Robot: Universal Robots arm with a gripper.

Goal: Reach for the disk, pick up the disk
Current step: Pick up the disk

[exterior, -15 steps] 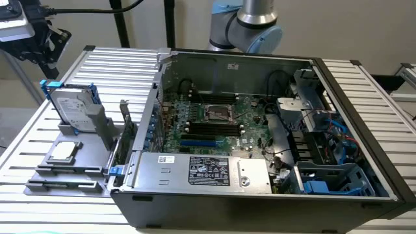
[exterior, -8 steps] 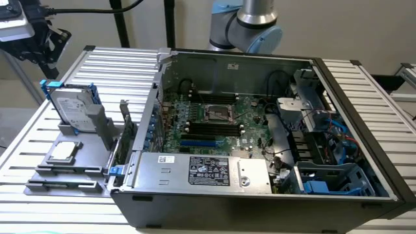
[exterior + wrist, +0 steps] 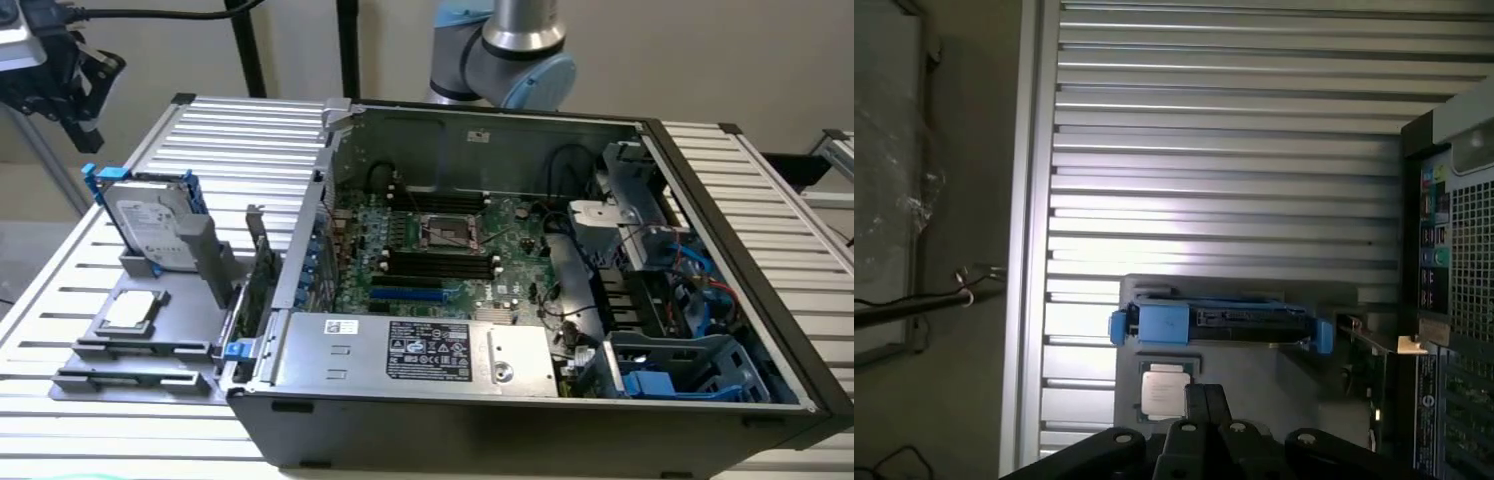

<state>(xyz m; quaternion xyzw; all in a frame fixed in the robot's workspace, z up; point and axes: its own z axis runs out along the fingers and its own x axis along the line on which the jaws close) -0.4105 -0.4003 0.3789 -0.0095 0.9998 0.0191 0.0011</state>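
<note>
While the disk (image 3: 150, 222) stands edgewise, its length seems upright.

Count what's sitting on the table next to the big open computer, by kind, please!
Grey holder: 1
Disk in blue frame: 1
Square silver chip: 1
Upright card: 1
Total: 4

I get soft, even light on the exterior view, pale desk (image 3: 227, 130) slats bright, computer case (image 3: 534, 140) dim inside, on my wrist view a white glare band across the slats, murky grey past the desk's edge
</note>
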